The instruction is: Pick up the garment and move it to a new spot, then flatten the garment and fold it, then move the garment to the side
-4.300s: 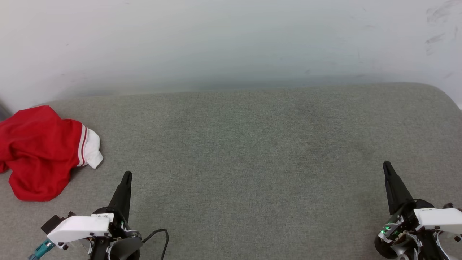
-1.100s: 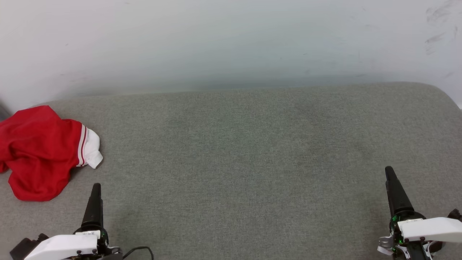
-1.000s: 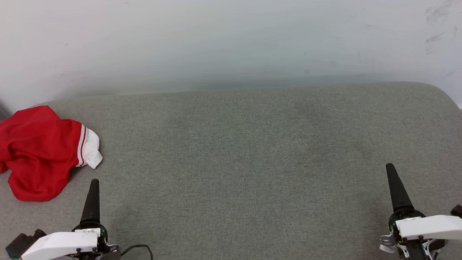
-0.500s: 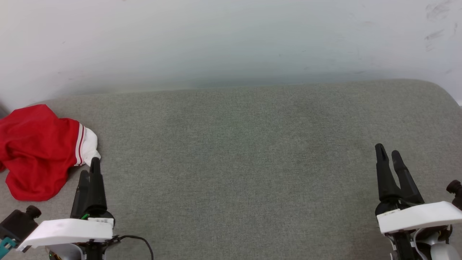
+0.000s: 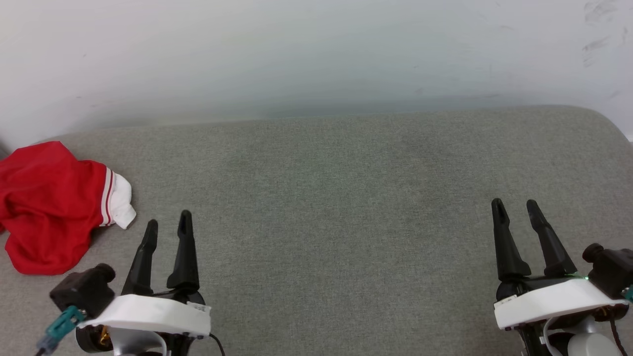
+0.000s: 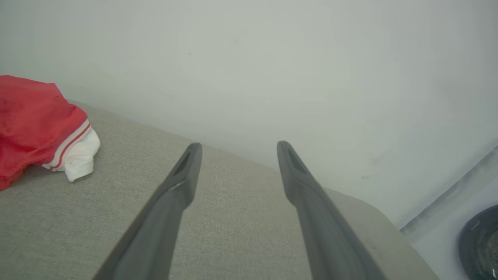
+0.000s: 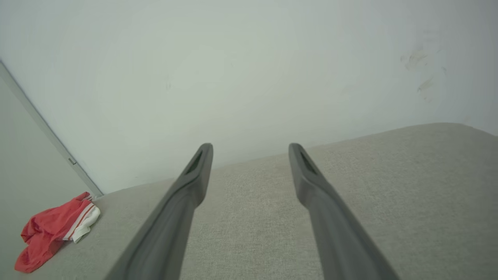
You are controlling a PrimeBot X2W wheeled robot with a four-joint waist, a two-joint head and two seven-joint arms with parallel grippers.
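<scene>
A crumpled red shirt lies in a soft heap at the far left of a grey worktop, close to the pale wall behind it. One white sleeve, edged with red-and-white striped trim, pokes out of the heap on its right side. The cloth is bunched into loose folds and rounded lumps, and any lettering on it is hidden. Part of the shirt runs off the left edge of the head view.

The left tool hangs over the near left of the worktop, just right of the shirt and nearer than it, not touching the cloth. Its two long, dark, tapering fingers stand spread apart with nothing between them. The right tool hangs over the near right, well apart from the shirt, its fingers likewise parted and empty. Each tool rises from a smooth white casing, with a black block mounted at its outer side.

The worktop is covered in a coarse woven grey fabric, matt and lightly mottled, with a rounded far right corner. The wall is smooth and off-white, with a few dark scuff marks high on the right.

From the left wrist, the left tool frames bare grey weave with the shirt off to the left. From the right wrist, the right tool shows the shirt small at the far left end.
</scene>
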